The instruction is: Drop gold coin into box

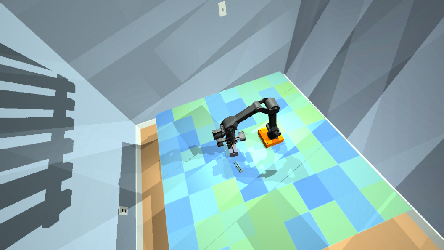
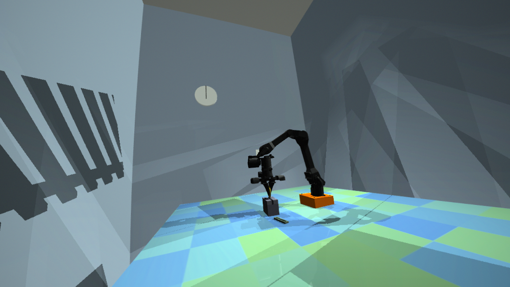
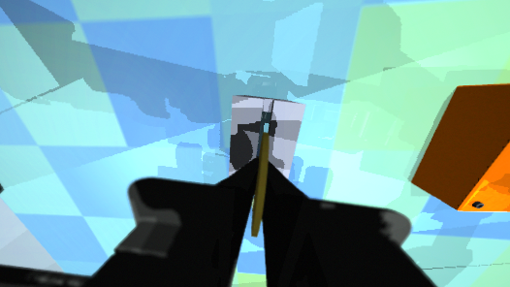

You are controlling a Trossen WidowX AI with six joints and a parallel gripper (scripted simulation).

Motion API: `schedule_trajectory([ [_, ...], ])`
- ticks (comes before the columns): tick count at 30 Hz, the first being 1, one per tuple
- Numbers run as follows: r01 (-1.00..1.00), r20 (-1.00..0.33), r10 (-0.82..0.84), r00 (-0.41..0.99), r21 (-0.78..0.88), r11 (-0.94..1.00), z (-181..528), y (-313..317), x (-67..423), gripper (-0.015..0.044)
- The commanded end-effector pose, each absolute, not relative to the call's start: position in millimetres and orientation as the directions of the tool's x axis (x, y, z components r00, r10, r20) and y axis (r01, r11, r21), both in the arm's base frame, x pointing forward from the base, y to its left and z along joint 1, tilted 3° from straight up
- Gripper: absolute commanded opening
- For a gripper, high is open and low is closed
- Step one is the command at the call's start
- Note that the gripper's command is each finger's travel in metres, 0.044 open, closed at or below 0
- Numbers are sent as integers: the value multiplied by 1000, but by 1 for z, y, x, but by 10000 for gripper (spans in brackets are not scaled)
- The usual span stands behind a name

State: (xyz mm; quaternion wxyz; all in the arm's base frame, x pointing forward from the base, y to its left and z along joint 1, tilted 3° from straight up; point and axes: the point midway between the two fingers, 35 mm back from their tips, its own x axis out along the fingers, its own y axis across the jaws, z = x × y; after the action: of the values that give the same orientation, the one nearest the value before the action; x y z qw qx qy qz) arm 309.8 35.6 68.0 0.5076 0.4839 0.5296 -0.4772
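My gripper [image 1: 232, 146] [image 2: 270, 195] [image 3: 260, 164] is shut on the gold coin [image 2: 270, 191] [image 3: 260, 199], pointing down at the box's lid. The coin is on edge between the fingertips, its thin side toward the wrist camera. The grey box [image 1: 233, 153] [image 2: 271, 208] [image 3: 291, 127] stands directly below. Its narrow slot [image 3: 266, 116] runs nearly in line with the coin in the wrist view. The coin's lower edge is at or just above the lid; whether it is inside the slot cannot be told. The dark-green holder [image 1: 239, 170] [image 2: 280, 220] lies empty beside the box.
The orange arm base [image 1: 270, 141] [image 2: 316, 200] [image 3: 465, 145] stands to the right of the box. The holder is close to the box on the side toward the top and exterior views. The patchwork table top [image 1: 310, 192] [image 2: 214, 255] carries several shadows.
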Motion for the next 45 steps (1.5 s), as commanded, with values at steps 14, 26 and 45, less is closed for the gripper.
schedule_trajectory([
  [14,997,-999,28,-17,-15,76,65,36,309,161],
  [26,997,-999,28,-18,-15,76,76,35,310,266],
  [45,997,-999,27,-26,-23,75,126,33,305,440],
])
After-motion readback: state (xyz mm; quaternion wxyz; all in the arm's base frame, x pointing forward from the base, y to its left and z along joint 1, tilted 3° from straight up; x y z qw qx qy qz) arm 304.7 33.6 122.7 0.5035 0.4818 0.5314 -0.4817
